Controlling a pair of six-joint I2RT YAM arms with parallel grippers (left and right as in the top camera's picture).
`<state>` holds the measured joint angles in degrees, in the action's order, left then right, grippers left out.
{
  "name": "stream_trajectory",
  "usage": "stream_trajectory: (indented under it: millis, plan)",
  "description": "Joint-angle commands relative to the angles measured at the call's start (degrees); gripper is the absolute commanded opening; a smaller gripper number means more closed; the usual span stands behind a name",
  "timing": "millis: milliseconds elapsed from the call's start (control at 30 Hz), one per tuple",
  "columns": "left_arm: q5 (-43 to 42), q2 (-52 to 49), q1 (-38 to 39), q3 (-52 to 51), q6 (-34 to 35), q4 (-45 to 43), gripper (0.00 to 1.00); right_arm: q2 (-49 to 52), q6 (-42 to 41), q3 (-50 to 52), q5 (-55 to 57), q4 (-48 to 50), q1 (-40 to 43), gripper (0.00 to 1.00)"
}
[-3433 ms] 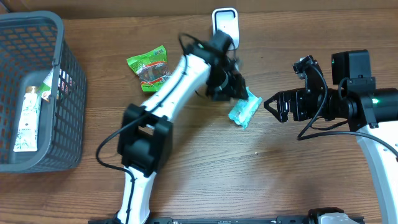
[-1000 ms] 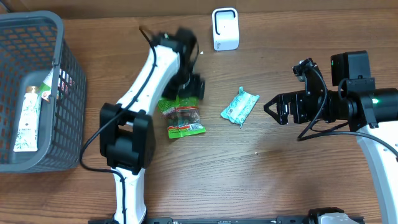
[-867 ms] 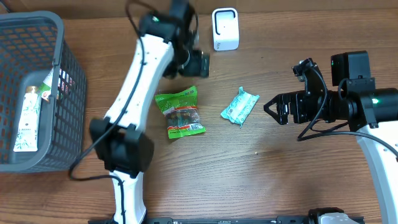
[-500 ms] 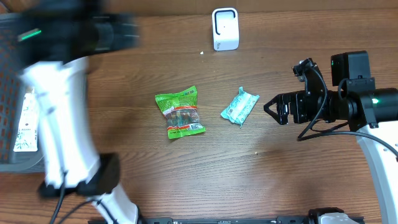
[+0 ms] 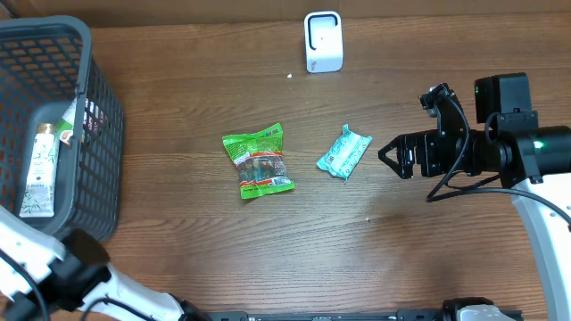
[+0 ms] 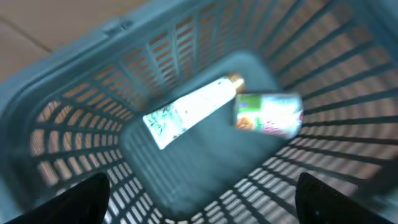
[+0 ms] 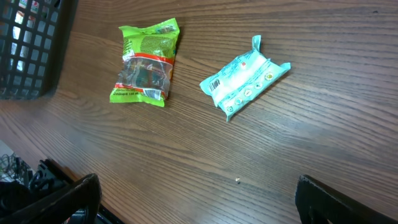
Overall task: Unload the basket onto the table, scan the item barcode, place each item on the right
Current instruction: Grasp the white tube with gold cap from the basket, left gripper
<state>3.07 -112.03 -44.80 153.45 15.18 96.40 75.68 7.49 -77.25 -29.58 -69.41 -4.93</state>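
found both grippers released and holding nothing: left gripper with fingers set wide above the basket, right gripper set wide near the teal packet, not touching it.

located four candidate items. noted green snack packet and teal packet lying flat on the table, near each other but apart, between basket and right gripper, on the near side of the white scanner. noted white tube and small packet lying on the basket floor, end to end; cannot tell whether touching.

judged all four light. expect the film packets to be soft, crinkly and somewhat slippery; advise pinching a crimped end seal, clear of any barcode. expect the tube to be firmer; advise gripping across the body.

from the left wrist view only: spread of the left fingers, and basket contents from straight above, though blurred. from the overhead only: scanner position relative to the items. from the right wrist view only: print on both table packets at closer range; barcode too small to confirm.
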Motion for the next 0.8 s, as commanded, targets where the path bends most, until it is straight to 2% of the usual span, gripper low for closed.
stream_trajectory:
  millis: [0,233,633,767]
  plan:
    - [-2.8,-6.9,0.2,-0.5,-6.1,-0.9,0.85,0.0,0.0,-1.5,-0.1,0.5,-0.3,1.0]
    - [4.8,-16.1,2.3,-0.5,-6.2,0.4,0.77,0.0,0.0,-1.5,0.0,0.7,-0.3,1.0]
    - [4.8,-22.1,2.2,-5.4,-11.8,-2.5,0.78,0.0,0.1,-1.5,0.5,1.4,-0.3,1.0]
    - [2.2,-22.2,2.2,-9.6,-16.7,-6.0,0.83,0.0,0.1,-1.5,1.3,1.4,-0.3,1.0]
